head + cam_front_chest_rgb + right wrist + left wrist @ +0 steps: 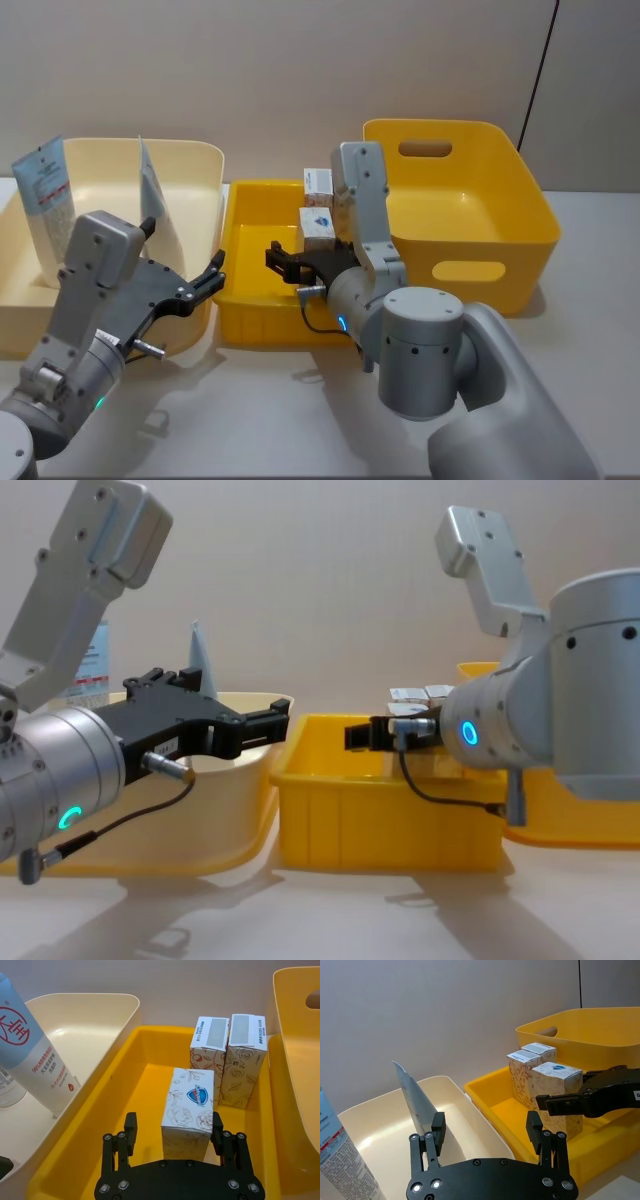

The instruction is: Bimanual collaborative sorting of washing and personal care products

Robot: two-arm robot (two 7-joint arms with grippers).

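Small yellow tray [255,225]: stood on the worktop [250,410]; reference for all entries

Front carton [187,1110]: upright inside the tray, near its middle, blue badge on the face

Rear pair of cartons [212,1060]: upright, side by side, touching, by the tray's far wall

Cream bin [190,160]: against the tray's left side; held the first tube [45,215] and the second tube [155,195], both leaning, flat ends up

Large yellow bin [470,220]: just right of the tray

Right tool [174,1127]: inside the tray, spread wide either side of the front carton, not clamped on it

Left tool [486,1127]: over the bin wall left of the tray, spread wide, holding nothing
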